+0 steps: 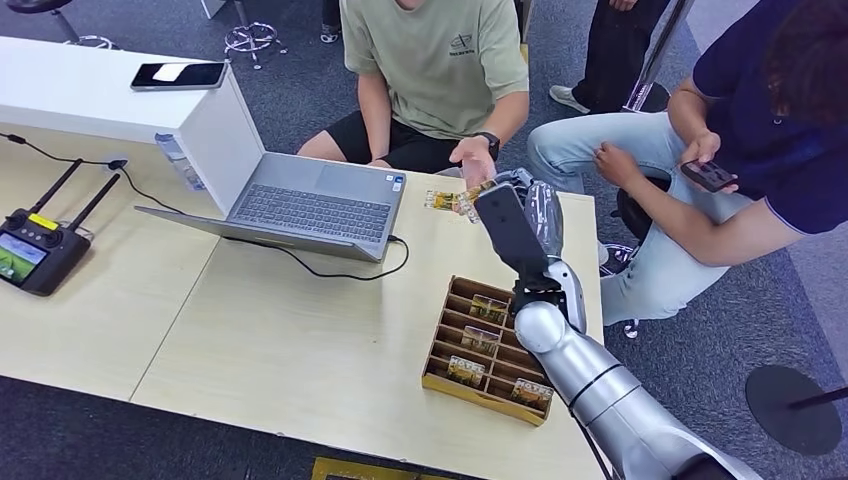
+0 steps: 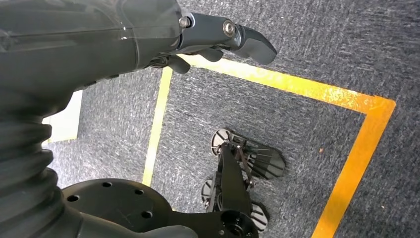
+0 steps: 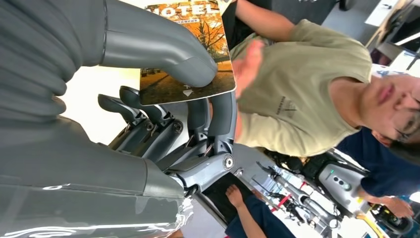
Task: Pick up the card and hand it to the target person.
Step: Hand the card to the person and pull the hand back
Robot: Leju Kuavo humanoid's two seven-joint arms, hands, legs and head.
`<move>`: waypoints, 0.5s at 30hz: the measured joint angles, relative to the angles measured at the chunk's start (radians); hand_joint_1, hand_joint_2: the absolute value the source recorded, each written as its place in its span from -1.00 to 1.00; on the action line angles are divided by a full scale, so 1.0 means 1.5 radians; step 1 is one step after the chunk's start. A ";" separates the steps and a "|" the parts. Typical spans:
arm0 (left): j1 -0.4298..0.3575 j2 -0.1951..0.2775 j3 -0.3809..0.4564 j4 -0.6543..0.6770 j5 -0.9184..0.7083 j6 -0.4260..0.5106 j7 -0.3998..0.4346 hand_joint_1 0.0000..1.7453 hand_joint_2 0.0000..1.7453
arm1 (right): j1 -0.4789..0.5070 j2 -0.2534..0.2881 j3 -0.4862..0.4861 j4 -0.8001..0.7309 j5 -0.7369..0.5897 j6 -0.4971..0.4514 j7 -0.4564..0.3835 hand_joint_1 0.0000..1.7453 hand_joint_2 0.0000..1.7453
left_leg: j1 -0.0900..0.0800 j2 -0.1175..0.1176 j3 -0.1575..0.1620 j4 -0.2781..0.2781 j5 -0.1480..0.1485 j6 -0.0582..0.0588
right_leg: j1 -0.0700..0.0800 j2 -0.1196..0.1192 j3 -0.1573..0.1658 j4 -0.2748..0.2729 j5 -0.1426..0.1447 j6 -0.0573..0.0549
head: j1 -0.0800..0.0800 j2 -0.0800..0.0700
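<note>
Card [image 3: 185, 54] picked up; right hand [image 3: 163, 104] pinches it w/ thumb over fingers, near person's open palm [image 1: 472, 158]. Release not yet done. Left hand [image 2: 218, 42] hangs, holds nothing, fingers curled in.

My light wood table [image 1: 300, 340] carries an open laptop [image 1: 300, 205] with its black cable [image 1: 340, 268], a remote controller [image 1: 35, 250] at the left edge, a white box [image 1: 120, 100], and a compartmented wooden tray [image 1: 485, 350].
</note>
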 joint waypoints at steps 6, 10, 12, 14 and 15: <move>0.000 -0.001 0.003 -0.001 0.003 -0.003 -0.006 -1.00 1.00 | -0.003 -0.002 0.011 -0.008 0.008 0.000 0.004 -1.00 1.00 | 0.000 -0.001 -0.001 0.000 0.000 0.000 | 0.000 -0.001 -0.001 0.000 0.000 0.000 | 0.000 0.000; 0.001 0.000 0.000 -0.001 0.001 -0.005 -0.006 -1.00 1.00 | -0.002 -0.006 0.015 -0.017 0.012 -0.002 0.009 -1.00 1.00 | 0.000 -0.001 -0.001 0.001 0.000 0.000 | 0.000 -0.001 -0.001 0.000 0.000 0.000 | 0.000 0.000; 0.001 0.001 -0.005 -0.001 -0.004 -0.003 -0.005 -1.00 1.00 | 0.000 -0.009 0.016 -0.022 0.012 -0.003 0.012 -1.00 1.00 | 0.000 -0.001 -0.001 0.001 0.000 0.000 | 0.000 -0.001 -0.001 0.001 0.000 0.000 | 0.000 0.000; 0.001 0.002 -0.004 -0.001 -0.004 0.002 -0.010 -1.00 1.00 | 0.002 -0.012 0.015 -0.028 0.011 -0.004 0.014 -1.00 1.00 | 0.000 -0.001 -0.001 0.001 0.000 0.000 | 0.000 -0.002 -0.001 0.001 -0.001 0.000 | 0.000 0.000; 0.002 0.002 0.001 -0.001 0.001 0.004 -0.015 -1.00 1.00 | 0.003 -0.013 0.015 -0.030 0.010 -0.004 0.014 -1.00 1.00 | 0.000 -0.002 -0.001 0.001 0.000 0.000 | 0.000 -0.002 -0.001 0.000 -0.001 0.000 | 0.000 0.000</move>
